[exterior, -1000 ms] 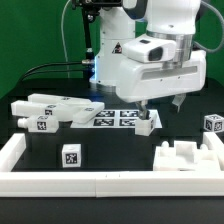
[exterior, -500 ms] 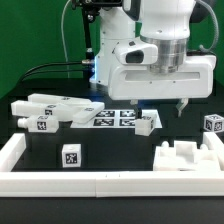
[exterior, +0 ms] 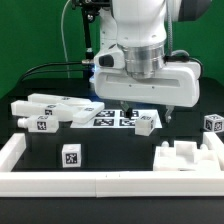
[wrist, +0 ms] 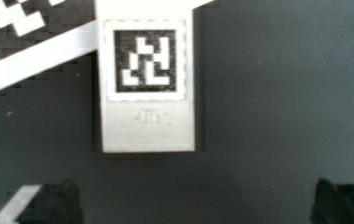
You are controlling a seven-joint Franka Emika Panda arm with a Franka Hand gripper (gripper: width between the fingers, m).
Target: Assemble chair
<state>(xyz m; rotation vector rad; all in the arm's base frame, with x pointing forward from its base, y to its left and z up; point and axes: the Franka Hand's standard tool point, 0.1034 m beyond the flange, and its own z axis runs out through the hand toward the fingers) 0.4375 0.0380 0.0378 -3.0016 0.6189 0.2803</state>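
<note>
Locating the claw first, pls: where does it sit? (Student)

Fig. a, ext. view: the gripper [exterior: 140,112] hangs low over the black table [exterior: 120,150], above the ext. view's right end of the marker board [exterior: 106,118]. A tagged block [exterior: 146,122] lies just ahead of its fingertips. (Tutor)

Is the claw holding that block? (Student)

No. Fig. b, wrist view: both fingertips [wrist: 49,205] stand wide apart with bare table between them, so the jaws are fully spread and grip nothing. The block lies flat, tag up, ahead of the tips and apart from them. One corner sits at the marker board's edge; whether it overlaps the board can't be told. (Tutor)

And the chair? (Student)

Unassembled; the chair parts are loose on the table, inside the white border rail [exterior: 100,183]. Ext. view, left: a cluster of long bars [exterior: 50,108] lying together, touching or overlapping, approx. level with the board. Front centre: a tagged cube [exterior: 70,156], well apart from the bars and near the rail. Right front: a notched piece [exterior: 186,155] near the rail's corner. Far right: a small tagged piece [exterior: 212,124], alone. (Tutor)
</note>
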